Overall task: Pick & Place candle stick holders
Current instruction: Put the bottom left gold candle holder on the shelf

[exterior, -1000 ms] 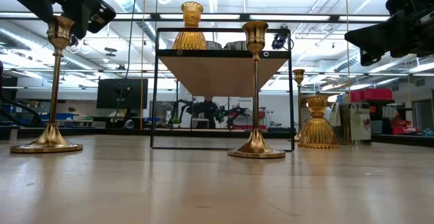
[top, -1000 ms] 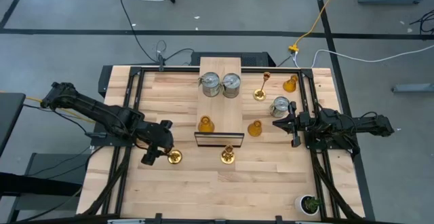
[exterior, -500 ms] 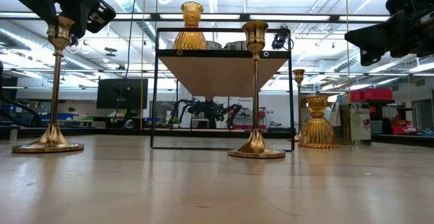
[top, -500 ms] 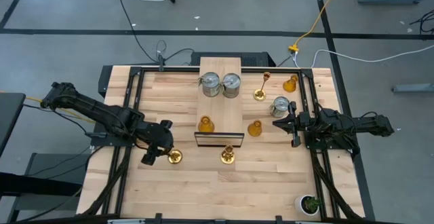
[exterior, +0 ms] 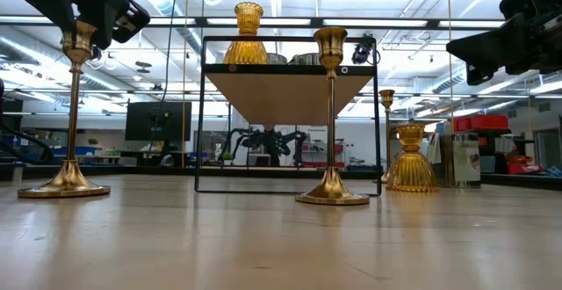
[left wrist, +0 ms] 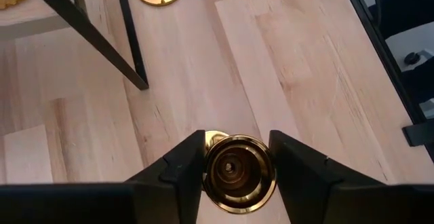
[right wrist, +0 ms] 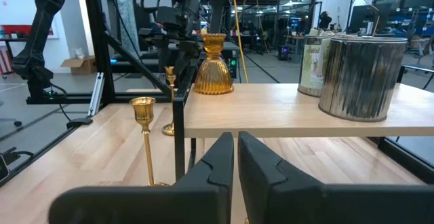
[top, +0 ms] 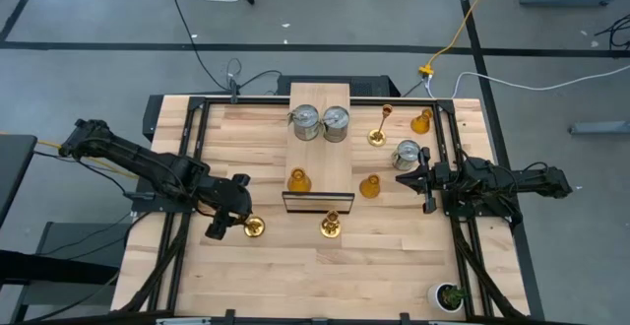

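Note:
A gold candlestick (exterior: 72,105) stands near the table's left. My left gripper (left wrist: 237,163) is shut on its top cup (left wrist: 239,173), and its round base (top: 253,227) rests on the wood. A second gold candlestick (top: 330,227) stands in front of the black-framed stand (top: 320,148). A third gold candlestick (top: 379,128) is at the far right. On the stand are two silver cans (top: 321,122) and an amber holder (top: 298,180). Another amber holder (top: 370,186), a silver can (top: 407,154) and a far amber holder (top: 421,121) sit on the table. My right gripper (top: 402,178) waits shut at the right. My left gripper pinches the candlestick's top cup by its rim (left wrist: 209,173) between its two fingers, one on each side. The fingers slant down at it from the table's left. The candlestick stands upright with its base (exterior: 63,186) on the table.
The stand's black legs (left wrist: 132,47) rise just beyond the held candlestick. A small green potted plant (top: 451,295) sits at the near right corner. Black rails (top: 463,256) run along the table's sides. Bare wood lies along the near edge.
The held candlestick's base has crept a little along the table toward the stand while its cup stayed in place between my left fingers.

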You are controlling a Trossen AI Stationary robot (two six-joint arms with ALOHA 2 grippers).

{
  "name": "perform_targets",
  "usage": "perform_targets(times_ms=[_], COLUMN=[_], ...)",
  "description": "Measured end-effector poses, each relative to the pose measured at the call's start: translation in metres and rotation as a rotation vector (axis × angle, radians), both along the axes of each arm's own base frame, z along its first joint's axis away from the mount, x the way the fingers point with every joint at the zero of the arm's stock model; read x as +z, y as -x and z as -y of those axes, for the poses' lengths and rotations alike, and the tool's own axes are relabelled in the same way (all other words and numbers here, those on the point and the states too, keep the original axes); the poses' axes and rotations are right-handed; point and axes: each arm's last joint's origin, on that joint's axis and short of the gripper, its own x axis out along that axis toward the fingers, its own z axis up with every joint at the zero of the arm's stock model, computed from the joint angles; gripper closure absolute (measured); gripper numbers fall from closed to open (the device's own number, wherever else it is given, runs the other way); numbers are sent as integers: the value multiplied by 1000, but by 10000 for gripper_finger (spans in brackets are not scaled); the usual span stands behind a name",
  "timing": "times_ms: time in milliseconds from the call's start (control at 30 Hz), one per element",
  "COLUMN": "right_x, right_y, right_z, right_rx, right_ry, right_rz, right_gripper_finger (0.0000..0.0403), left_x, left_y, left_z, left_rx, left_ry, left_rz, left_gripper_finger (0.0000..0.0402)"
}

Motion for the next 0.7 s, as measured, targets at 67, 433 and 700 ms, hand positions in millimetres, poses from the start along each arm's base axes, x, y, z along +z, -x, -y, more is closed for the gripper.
perform_targets(times_ms=[67, 433, 700], right_x=[0, 0, 0], right_y=[0, 0, 0], right_z=[0, 0, 0], right_rx=[0, 0, 0], right_ry=[0, 0, 0], right_rz=[0, 0, 0], right_gripper_finger=[376, 376, 376], left_x=[0, 2, 24], left_y=[0, 0, -1], left_z=[0, 0, -1], left_rx=[11, 45, 61], left_ry=[7, 35, 45], left_rz=[-3, -13, 17], left_gripper_finger=[239, 237, 240])
